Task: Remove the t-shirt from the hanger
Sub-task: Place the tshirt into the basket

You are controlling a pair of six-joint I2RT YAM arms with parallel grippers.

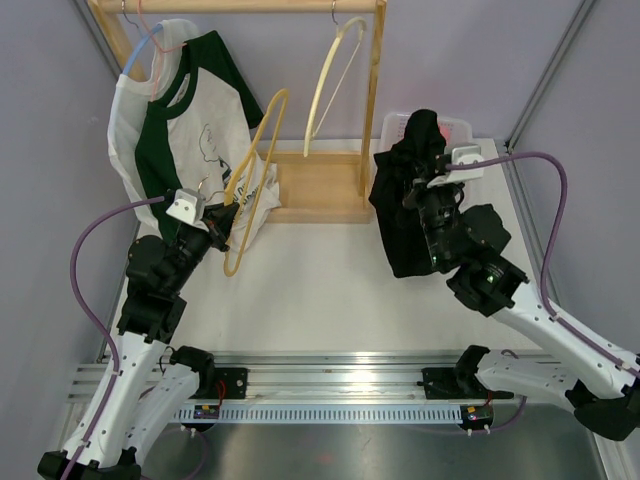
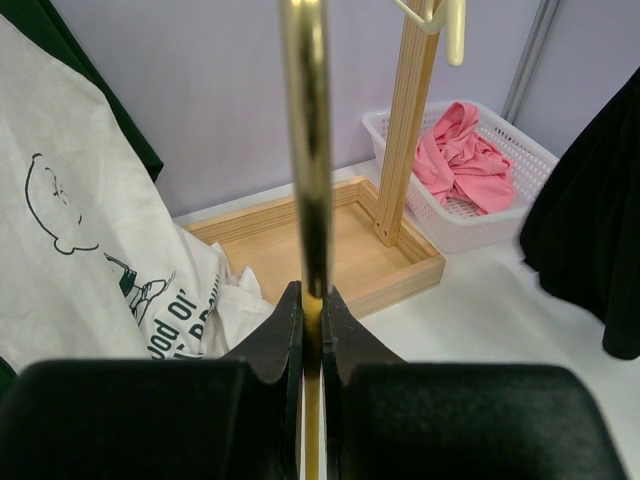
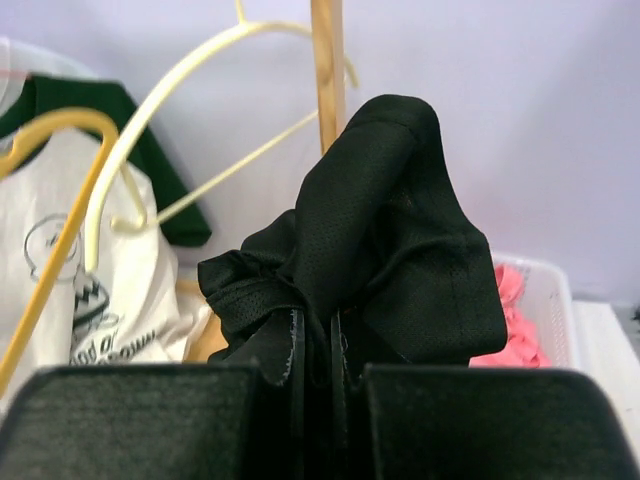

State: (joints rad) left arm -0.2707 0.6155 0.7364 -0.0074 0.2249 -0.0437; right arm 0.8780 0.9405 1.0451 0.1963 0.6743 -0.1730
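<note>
Hanging bunched from the right claw [image 3: 318, 335], whose jaws pinch its fabric, the black mesh t-shirt [image 3: 400, 250] sits above the right side of the bench [image 1: 320, 290] near the white plastic basket [image 2: 480, 228], well apart from the bare slim yellow hanger [image 2: 305, 150] that the left claw [image 2: 312, 300] pinches upright at left.

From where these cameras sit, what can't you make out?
Top view: most of the white basket, behind the black t-shirt.
Left wrist view: top of the yellow hanger, cut by the upper edge.
Right wrist view: the t-shirt's lower half, behind the right gripper.
Every view: lettering on the white shirt, too small or cropped.
</note>
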